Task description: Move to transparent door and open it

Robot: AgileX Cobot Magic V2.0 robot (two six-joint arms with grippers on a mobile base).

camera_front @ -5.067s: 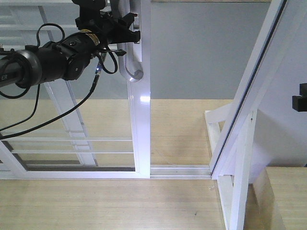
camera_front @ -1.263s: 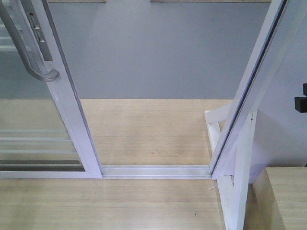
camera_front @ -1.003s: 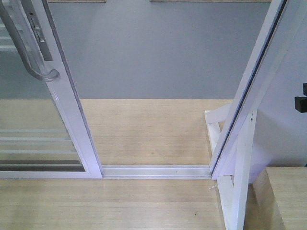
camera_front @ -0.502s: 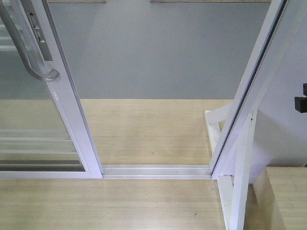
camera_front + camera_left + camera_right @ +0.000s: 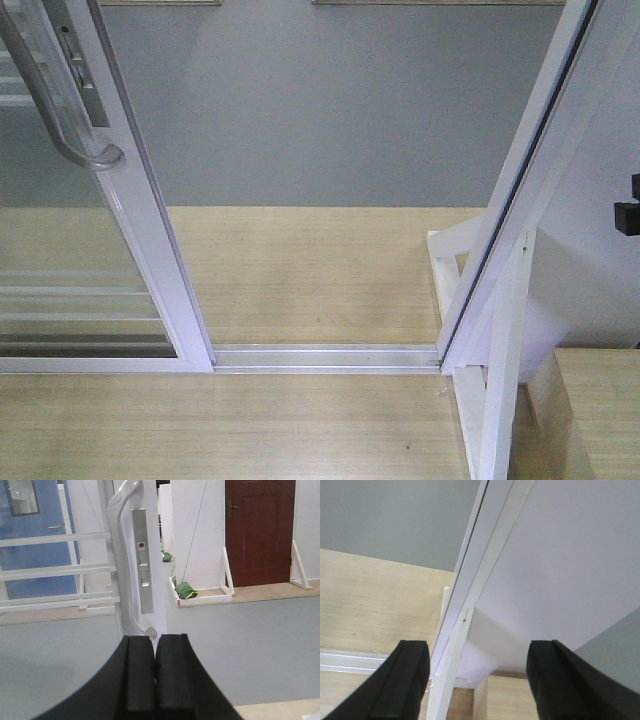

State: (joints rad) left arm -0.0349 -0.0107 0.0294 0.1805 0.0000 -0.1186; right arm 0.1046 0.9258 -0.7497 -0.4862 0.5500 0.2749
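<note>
So the door [image 5: 140, 230] is slid over to the left side of the front view, with a wide gap between its stile and the white frame post [image 5: 520, 190] on the right — looks pretty much open to me, bare track [image 5: 325, 357] showing across the threshold. The curved handle [image 5: 121, 555] sits dead ahead in the left wrist view, well past the left hand [image 5: 154, 672], whose fingers are pressed together on nothing; it's clear of the handle, not touching it as far as I can tell. The right hand [image 5: 477, 680] has its fingers spread wide apart, parked close to the frame post, also holding nothing. What could go wrong from here: if the base rolls forward through the gap, that right hand looks close enough to clip the post or the angled brace [image 5: 450, 245] at its foot. And the left hand, though pinched together well back from the handle, could bump it and nudge the door back along the track — partly undoing the opening.
</note>
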